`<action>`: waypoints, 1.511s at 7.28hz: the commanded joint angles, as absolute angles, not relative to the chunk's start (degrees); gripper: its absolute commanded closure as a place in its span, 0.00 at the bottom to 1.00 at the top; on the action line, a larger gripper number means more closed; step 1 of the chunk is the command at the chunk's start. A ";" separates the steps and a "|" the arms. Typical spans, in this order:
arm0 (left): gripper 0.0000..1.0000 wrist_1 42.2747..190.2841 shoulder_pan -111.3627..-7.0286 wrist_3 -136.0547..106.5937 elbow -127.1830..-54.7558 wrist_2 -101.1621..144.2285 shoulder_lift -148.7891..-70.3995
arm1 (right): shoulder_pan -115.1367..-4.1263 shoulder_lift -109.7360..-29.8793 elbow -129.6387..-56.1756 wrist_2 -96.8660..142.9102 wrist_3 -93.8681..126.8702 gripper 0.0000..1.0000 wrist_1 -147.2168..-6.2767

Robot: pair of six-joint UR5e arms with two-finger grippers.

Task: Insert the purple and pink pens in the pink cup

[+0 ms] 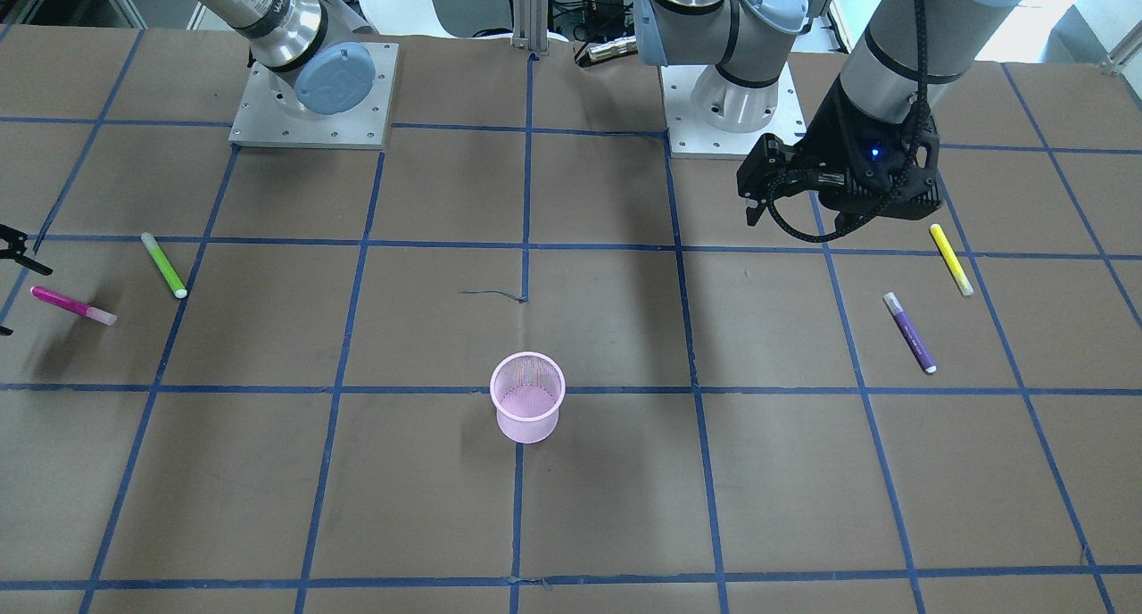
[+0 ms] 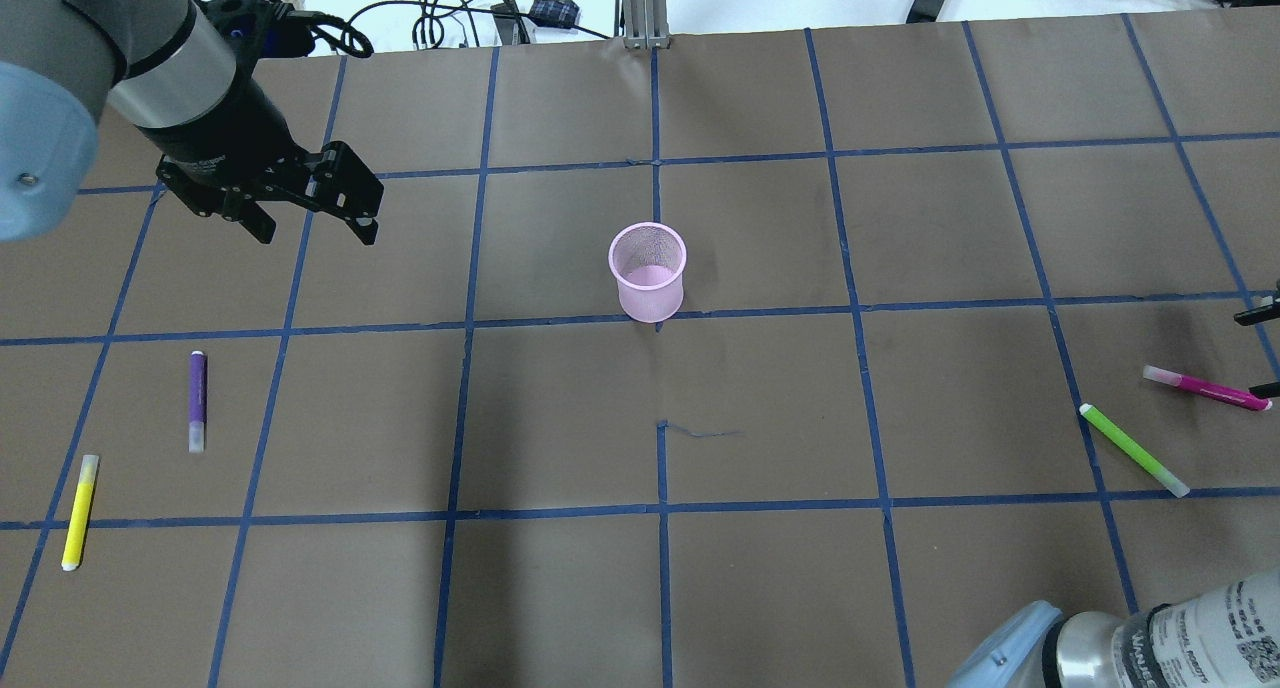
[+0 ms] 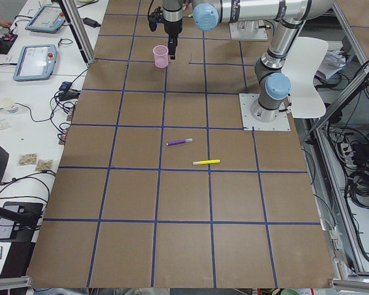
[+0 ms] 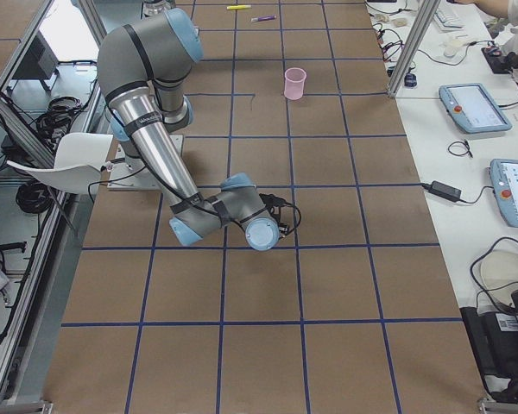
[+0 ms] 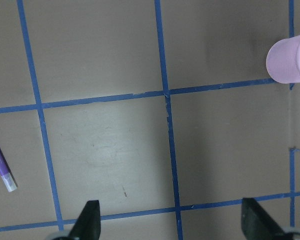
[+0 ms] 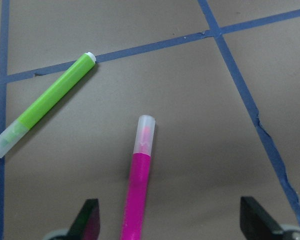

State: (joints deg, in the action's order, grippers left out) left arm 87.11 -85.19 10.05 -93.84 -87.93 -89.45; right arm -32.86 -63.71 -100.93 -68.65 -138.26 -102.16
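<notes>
Your right fingers (image 6: 89, 220) stood wide astride the pink pen (image 6: 138, 190), seemingly set to pinch it; left fingers (image 5: 90, 217), equally wide, hovered empty, purple pen (image 5: 0, 160) at nine o'clock.

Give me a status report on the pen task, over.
Left gripper open, empty, away from purple pen. Right gripper open over pink pen. Both pens lying flat, pink cup empty. Green pen beside pink one.

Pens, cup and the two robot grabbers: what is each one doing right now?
pink cup: upright, empty.
purple pen: lying flat on table.
pink pen: lying flat on table.
green pen: lying flat.
yellow pen: lying flat.
left gripper: open, holding nothing.
right gripper: open, over pink pen.
</notes>
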 commanded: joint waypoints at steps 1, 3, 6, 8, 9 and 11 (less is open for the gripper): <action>0.00 86.66 -85.25 10.02 -93.87 -87.80 -89.56 | -32.43 -63.54 -102.74 -67.41 -138.69 0.00 -104.85; 0.00 86.66 -85.25 10.02 -93.87 -87.80 -89.56 | -32.43 -63.54 -104.14 -68.37 -141.58 0.05 -107.91; 0.00 86.66 -85.25 10.02 -93.87 -87.89 -89.82 | -32.08 -63.54 -105.99 -68.47 -142.56 0.14 -110.39; 0.00 86.57 -85.25 10.11 -93.87 -87.89 -90.35 | -30.34 -63.54 -107.83 -68.47 -141.94 0.32 -110.39; 0.00 86.66 -85.25 10.02 -93.69 -87.72 -90.35 | -30.24 -63.63 -108.10 -68.38 -141.94 0.46 -110.48; 0.00 86.66 -85.34 10.11 -93.60 -87.71 -90.00 | -30.23 -63.90 -107.75 -68.38 -141.50 0.62 -110.65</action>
State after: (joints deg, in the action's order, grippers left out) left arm 86.65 -85.27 10.08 -93.69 -87.74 -90.14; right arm -30.31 -63.76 -107.81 -68.40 -141.70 -110.55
